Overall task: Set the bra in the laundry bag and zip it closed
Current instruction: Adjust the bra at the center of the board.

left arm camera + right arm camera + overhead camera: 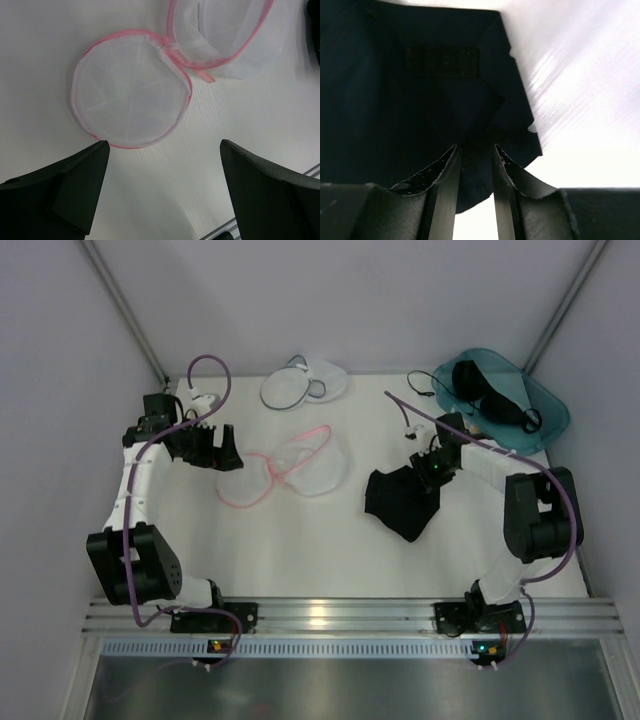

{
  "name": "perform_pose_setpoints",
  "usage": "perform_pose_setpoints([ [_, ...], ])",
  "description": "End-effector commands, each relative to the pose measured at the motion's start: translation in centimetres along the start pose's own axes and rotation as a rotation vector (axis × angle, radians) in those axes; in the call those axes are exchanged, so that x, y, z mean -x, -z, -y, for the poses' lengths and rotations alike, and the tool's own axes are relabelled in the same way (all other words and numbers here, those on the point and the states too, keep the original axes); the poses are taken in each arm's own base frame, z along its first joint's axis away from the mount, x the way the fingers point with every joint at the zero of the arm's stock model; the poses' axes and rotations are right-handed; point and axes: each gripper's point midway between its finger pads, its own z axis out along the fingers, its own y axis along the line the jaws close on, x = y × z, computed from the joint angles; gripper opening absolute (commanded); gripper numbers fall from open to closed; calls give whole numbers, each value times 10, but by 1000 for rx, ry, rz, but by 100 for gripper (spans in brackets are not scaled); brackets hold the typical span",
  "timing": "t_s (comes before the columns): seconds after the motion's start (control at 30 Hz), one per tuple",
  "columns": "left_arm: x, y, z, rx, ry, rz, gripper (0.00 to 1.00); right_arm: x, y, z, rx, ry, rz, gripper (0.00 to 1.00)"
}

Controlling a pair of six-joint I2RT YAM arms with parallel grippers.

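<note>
Our right end effector [475, 149] straddles the bra [400, 502], grip we cannot tell; our left end effector [162, 147] hangs spread, ready for bagging.

Pink-rimmed mesh bag [250, 482] lying open, teal bin [551, 412] far right

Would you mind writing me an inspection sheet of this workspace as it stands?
Surface: white table, no spills seen.
Job's things: bra lies crumpled right of centre, outside any bag; laundry bag, pink-rimmed, lies open mid-table, its halves side by side.
Clutter: grey-rimmed bag lies at the far edge; teal bin at far right holds black items.
Grippers: left gripper jaws wide open, empty, next to the pink-rimmed bag; right gripper jaws slightly parted, tips at the bra.
Cables: purple cable loops over the left arm; a like one runs along the right.
Surroundings: pale enclosure walls; metal rail at the near edge.
</note>
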Motion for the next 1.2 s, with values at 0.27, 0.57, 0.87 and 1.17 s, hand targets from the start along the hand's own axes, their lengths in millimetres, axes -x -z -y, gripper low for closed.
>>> perform_pose_setpoints([
  [0.27,5,-1,-1,0,-10,17,98,4,-26,16,-51,-43,10,33],
  [0.57,4,-1,-1,2,-13,12,98,4,-17,12,-34,-45,1,6],
  [0.87,5,0,0,1,-18,17,98,32,27,12,-29,-20,99,0],
  [1.17,7,1,0,3,-21,21,98,42,48,-5,40,1,137,0],
])
